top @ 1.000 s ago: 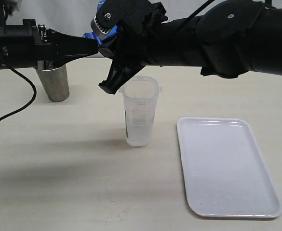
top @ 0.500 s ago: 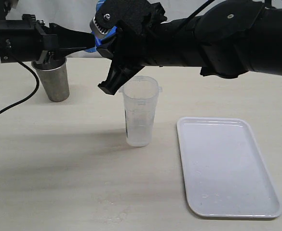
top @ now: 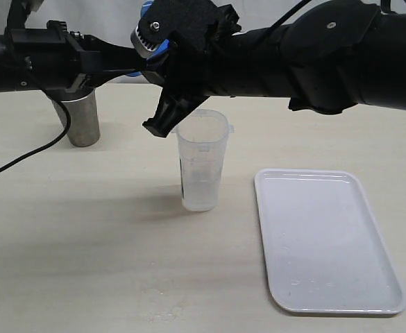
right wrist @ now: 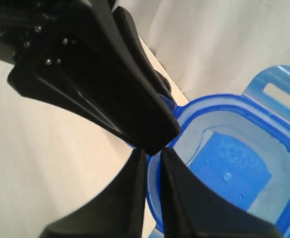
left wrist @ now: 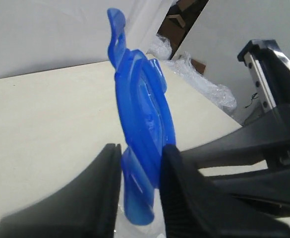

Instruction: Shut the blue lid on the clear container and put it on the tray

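The blue lid (top: 162,47) hangs on edge in the air, above and left of the clear container (top: 202,159), which stands upright and open on the table. My right gripper (right wrist: 153,151) is shut on the rim of the blue lid (right wrist: 234,158). My left gripper (left wrist: 141,148) reaches in from the left, its tips (top: 134,66) at the lid. Both of its fingers are closing on the blue lid (left wrist: 142,109) from either side. In the exterior view the right arm hides most of the lid. The white tray (top: 327,239) lies bare, to the right of the container.
A steel cup (top: 81,121) stands at the back left, under the left arm. A black cable (top: 29,156) curls over the table at the left. The right arm (top: 314,55) spans the back of the scene above the container.
My left gripper has slid right up to the lid and its jaws have narrowed around it. The right gripper, container and tray stay where they were.
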Available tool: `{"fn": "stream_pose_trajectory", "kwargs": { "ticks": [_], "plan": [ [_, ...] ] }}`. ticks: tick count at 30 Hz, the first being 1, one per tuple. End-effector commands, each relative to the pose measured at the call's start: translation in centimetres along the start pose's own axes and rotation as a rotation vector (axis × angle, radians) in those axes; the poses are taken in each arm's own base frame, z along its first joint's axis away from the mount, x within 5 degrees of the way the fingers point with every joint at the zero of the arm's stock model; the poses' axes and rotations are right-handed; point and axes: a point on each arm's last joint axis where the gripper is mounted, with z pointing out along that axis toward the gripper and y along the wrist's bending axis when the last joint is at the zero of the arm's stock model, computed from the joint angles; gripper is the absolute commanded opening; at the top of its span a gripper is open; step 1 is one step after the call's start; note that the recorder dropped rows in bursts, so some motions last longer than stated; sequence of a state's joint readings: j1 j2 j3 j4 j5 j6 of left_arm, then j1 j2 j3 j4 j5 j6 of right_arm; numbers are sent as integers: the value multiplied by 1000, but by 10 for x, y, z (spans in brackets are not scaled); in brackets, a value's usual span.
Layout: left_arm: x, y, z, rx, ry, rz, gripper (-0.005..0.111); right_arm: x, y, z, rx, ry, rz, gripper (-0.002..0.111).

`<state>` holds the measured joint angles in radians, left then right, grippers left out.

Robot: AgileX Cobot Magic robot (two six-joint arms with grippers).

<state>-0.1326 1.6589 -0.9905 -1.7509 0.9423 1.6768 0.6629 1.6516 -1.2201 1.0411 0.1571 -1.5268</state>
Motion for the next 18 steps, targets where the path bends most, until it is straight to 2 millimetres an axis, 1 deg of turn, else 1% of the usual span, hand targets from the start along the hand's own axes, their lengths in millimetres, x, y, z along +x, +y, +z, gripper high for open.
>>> {"fn": "stream_pose_trajectory", "kwargs": {
  "ticks": [1, 5, 9, 10, 18],
  "plan": [
    [1, 0, 1, -11, 8, 3, 27, -3, -4, -3, 39, -10, -13, 4],
    [1, 0, 1, -7, 8, 3, 20, -3, -5, -3, 52, -11, -13, 4],
    [1, 0, 1, -7, 8, 6, 2, -3, -5, -3, 57, -11, -10, 4],
    [1, 0, 1, -7, 8, 15, 0, -3, -5, -3, 55, -11, -10, 4],
    [1, 0, 1, -6, 10, 60, 0, -3, -5, -3, 50, -11, -10, 4]
  ]
}}
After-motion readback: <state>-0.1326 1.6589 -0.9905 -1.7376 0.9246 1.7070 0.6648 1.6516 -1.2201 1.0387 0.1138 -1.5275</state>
